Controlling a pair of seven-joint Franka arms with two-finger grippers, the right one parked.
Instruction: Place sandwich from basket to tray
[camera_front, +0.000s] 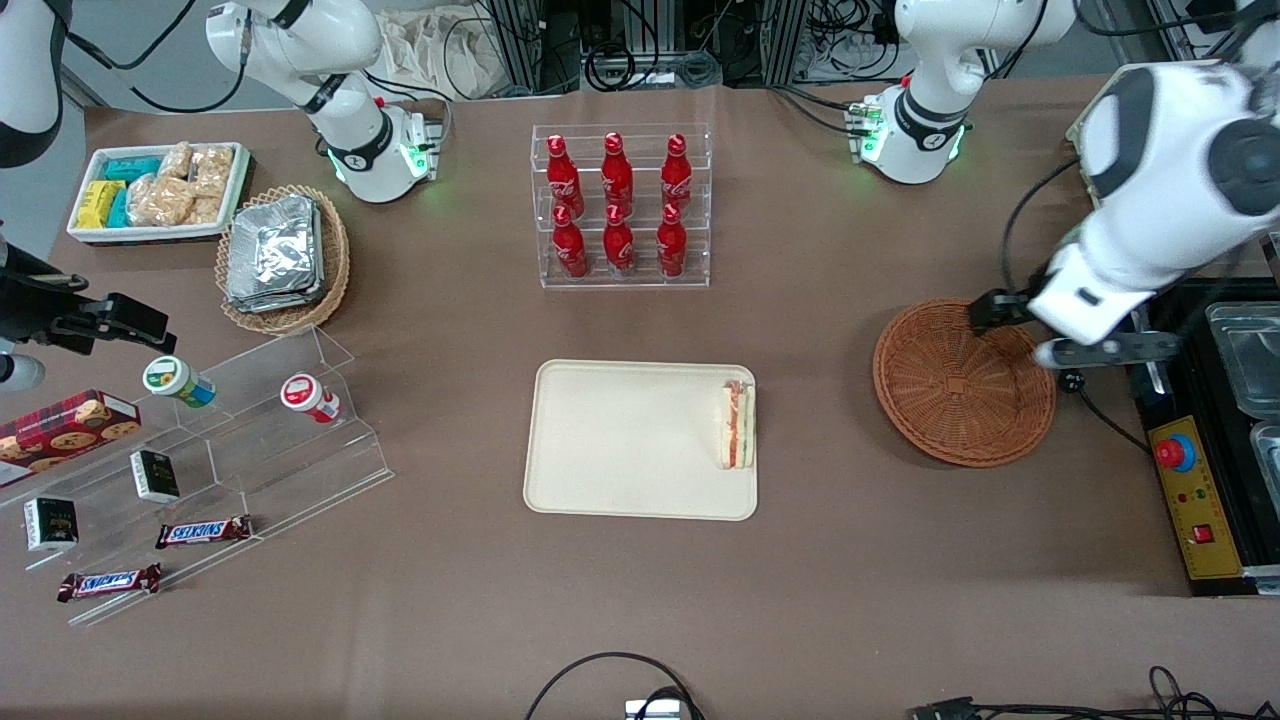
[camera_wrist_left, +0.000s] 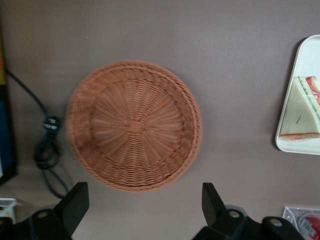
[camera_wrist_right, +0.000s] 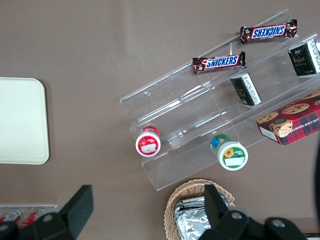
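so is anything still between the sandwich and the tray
No. The sandwich already lies on the tray, at its edge toward the basket, which holds nothing. The gripper hangs open above the basket, holding nothing.

Left arm (camera_front: 1160, 190): glossy white rounded shells, dark grey joint caps, green-lit base ring, black cable trailing beside it. Gripper (camera_wrist_left: 145, 202): matte black, two wedge-shaped fingers (camera_wrist_left: 75, 200) spread apart, round screw holes at their roots.

Sandwich (camera_front: 738, 426) laid on the tray (camera_front: 620, 440) at the edge nearest the basket (camera_front: 950, 400), basket seen holding nothing, gripper (camera_front: 985, 315) held above the basket's rim, red bottles (camera_front: 618, 205) racked farther from the camera
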